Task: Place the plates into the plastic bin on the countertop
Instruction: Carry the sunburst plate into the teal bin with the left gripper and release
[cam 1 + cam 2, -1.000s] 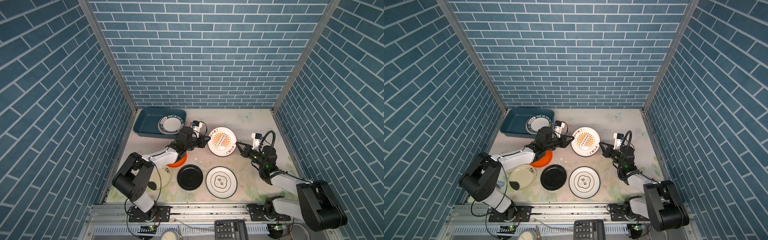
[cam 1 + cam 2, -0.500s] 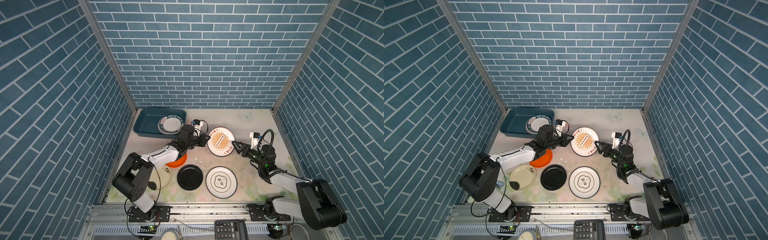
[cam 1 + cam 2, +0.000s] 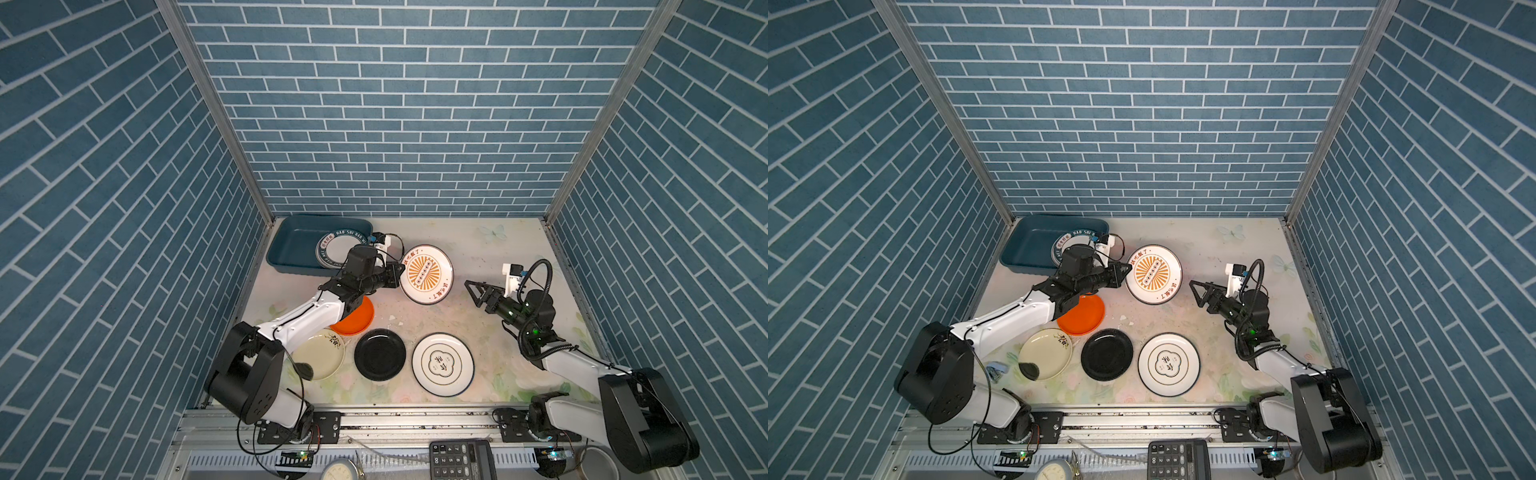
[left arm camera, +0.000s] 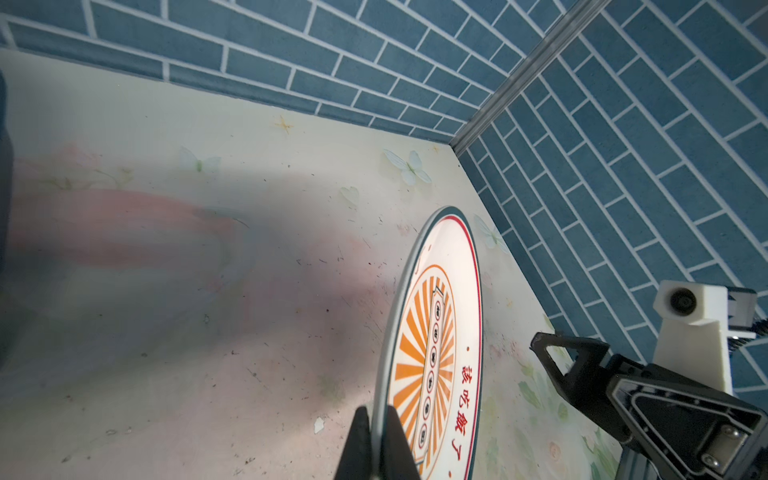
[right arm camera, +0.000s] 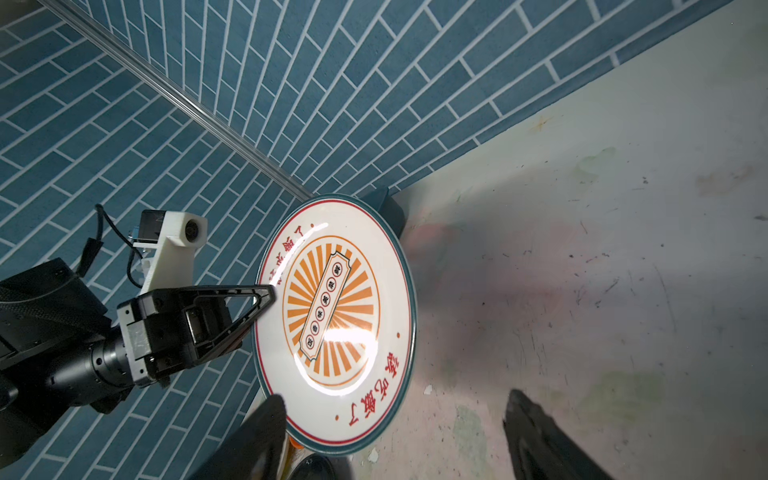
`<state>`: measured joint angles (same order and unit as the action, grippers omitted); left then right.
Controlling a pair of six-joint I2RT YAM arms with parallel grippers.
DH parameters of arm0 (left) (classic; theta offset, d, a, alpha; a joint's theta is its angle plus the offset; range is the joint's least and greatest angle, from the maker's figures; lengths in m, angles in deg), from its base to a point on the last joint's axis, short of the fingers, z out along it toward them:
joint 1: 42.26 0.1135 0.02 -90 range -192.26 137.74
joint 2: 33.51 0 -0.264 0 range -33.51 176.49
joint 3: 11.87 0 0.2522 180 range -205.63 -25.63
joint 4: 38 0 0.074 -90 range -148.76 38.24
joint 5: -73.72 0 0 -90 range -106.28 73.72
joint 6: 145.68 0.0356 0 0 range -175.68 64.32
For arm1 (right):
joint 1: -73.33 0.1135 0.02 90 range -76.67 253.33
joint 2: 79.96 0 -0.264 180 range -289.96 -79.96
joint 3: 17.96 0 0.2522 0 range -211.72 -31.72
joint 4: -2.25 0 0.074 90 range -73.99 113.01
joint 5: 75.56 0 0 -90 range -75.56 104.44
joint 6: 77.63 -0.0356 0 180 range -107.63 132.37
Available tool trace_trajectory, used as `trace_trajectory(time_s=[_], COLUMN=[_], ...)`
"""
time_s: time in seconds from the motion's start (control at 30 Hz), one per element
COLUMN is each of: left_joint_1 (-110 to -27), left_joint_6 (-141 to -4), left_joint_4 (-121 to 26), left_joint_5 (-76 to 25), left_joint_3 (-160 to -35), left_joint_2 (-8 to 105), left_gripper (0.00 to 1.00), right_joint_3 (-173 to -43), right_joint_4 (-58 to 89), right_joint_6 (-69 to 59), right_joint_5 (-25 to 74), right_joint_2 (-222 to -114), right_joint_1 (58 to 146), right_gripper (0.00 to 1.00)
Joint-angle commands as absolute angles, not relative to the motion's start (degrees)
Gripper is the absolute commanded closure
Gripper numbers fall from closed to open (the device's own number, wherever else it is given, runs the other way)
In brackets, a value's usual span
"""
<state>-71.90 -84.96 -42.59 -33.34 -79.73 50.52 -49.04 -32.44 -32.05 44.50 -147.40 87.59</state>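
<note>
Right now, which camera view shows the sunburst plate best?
The right wrist view: the sunburst plate fills the middle, face and red lettering readable, rim pinched by the left fingers. In both top views the plate is whole but small. The left wrist view shows it steeply foreshortened and cut off at the frame's edge.

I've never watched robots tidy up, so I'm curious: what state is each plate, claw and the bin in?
left gripper: shut on sunburst plate, at its rim
right gripper: open, empty
sunburst plate: held tilted above the countertop
plastic bin: holds one lettered plate
orange plate: on countertop, partly hidden
black plate: flat on countertop
cream plate: flat on countertop
teal-rimmed plate: flat on countertop
</note>
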Motion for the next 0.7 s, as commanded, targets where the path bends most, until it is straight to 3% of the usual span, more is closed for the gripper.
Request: trace_trajectory(time_s=[0.0, 0.33, 0.5, 0.67], left_joint_1=[-69.5, -61.0, -54.6, -49.9], left_joint_6=[-83.6, -84.1, -86.2, -88.3], left_joint_4=[-44.1, -46.4, -46.9, -46.9], left_joint_5=[-31.7, -30.2, -31.6, -27.0], left_joint_3=[-81.6, -82.0, -84.5, -86.5], left_joint_2=[47.5, 43.2, 44.5, 45.8], left_gripper=[1.00, 1.00, 1.00, 1.00], right_joint_3=[-48.9, -48.8, -47.8, -47.6], right_joint_4=[-31.6, -33.2, -34.8, -35.1], right_joint_6=[-29.2, -29.1, -29.7, -29.6], right_joint_5=[42.5, 43.1, 42.2, 42.1], right_joint_2=[-145.5, -147.1, -147.2, -147.7], right_joint_1=[87.7, 87.7, 87.7, 87.7], right_gripper=[0.16, 0.14, 0.01, 0.01])
